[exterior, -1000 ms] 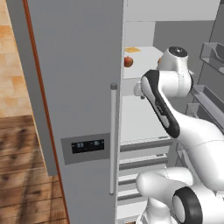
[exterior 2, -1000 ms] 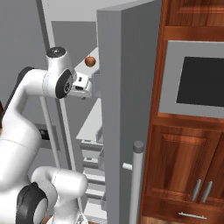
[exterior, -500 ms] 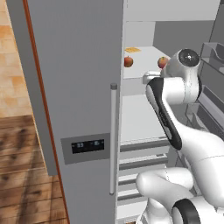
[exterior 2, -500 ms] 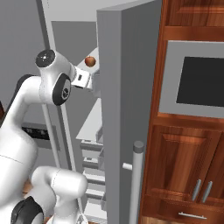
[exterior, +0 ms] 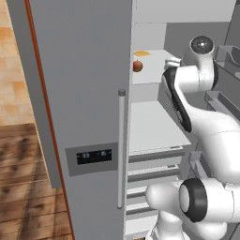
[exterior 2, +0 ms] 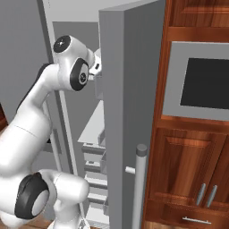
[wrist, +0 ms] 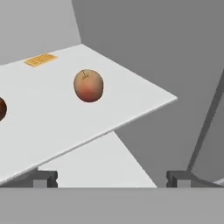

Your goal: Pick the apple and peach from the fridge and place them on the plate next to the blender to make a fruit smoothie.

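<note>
Hand view now faces the peach [wrist: 89, 85] on the fridge [exterior: 89, 70] shelf, apple [exterior: 137, 66] beside it; my arm has swung inward toward them. Gripper [wrist: 112, 179] fingers apart, empty; nothing picked yet.

open shelf [wrist: 131, 94] around peach [wrist: 89, 85], apple [wrist: 1, 108] beside

Even, flat rendered light, all views sharp; no blur, no edge distortion. Fridge [exterior: 93, 93] door mid-grey, no glare. Shelf [wrist: 65, 109] bright white at hand view centre, back wall darker. Peach [wrist: 89, 85] softly shaded underneath. Wood cabinet [exterior 2: 197, 147] at right evenly lit.
</note>
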